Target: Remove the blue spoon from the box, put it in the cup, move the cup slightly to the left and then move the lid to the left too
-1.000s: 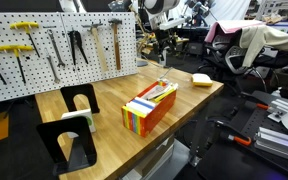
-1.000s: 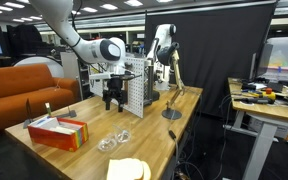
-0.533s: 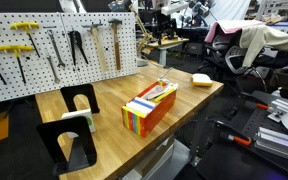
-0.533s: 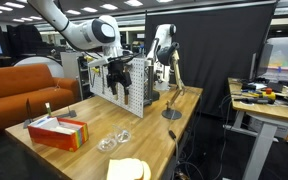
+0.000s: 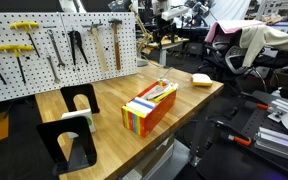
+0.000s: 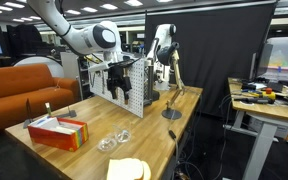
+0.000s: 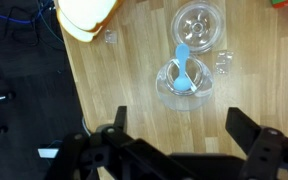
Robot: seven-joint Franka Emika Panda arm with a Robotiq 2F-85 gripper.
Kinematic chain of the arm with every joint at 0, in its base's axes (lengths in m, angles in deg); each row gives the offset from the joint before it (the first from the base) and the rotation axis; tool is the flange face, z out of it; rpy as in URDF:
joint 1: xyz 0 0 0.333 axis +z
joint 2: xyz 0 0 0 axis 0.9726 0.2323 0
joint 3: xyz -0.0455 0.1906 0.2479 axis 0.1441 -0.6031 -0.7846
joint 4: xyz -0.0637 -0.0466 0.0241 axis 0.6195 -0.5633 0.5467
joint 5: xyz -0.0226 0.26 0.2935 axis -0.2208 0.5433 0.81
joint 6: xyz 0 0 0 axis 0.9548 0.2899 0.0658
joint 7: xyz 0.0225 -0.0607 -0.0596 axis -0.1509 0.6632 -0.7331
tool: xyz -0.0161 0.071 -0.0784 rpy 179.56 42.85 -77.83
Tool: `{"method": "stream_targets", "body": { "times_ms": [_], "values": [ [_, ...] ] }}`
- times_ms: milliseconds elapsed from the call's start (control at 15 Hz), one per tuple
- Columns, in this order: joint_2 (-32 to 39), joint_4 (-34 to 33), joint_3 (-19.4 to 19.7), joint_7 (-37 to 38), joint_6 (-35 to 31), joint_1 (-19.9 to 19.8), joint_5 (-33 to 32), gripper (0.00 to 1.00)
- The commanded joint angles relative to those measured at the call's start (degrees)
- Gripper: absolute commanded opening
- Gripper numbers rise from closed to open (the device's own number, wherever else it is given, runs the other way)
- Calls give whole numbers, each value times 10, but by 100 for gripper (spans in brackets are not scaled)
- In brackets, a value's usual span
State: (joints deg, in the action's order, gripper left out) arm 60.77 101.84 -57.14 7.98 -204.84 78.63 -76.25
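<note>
Blue spoon [image 7: 181, 58] in cup [image 7: 168, 91], wooden table [image 7: 124, 95]

Two angles on table [image 5: 114, 95], wrist overhead

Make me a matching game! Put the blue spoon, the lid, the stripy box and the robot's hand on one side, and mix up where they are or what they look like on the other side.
Things:
1. blue spoon
2. lid
3. box
4. hand

Clues:
A. rainbow stripes on its side
B. open, up above the table
C. inside the clear cup
D. lying flat on the table next to the cup

Pairs: 1-C, 2-D, 3-A, 4-B
</note>
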Motion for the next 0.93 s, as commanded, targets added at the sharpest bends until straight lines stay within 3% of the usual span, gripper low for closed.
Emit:
{"method": "stream_targets", "body": {
  "times_ms": [0, 400, 867],
  "values": [
    [65, -52, -1, -16, 9, -8, 16, 100],
    [173, -157, 3, -37, 32, -15, 28, 100],
    [192, -185, 5, -71, 78, -28, 38, 100]
  ]
}}
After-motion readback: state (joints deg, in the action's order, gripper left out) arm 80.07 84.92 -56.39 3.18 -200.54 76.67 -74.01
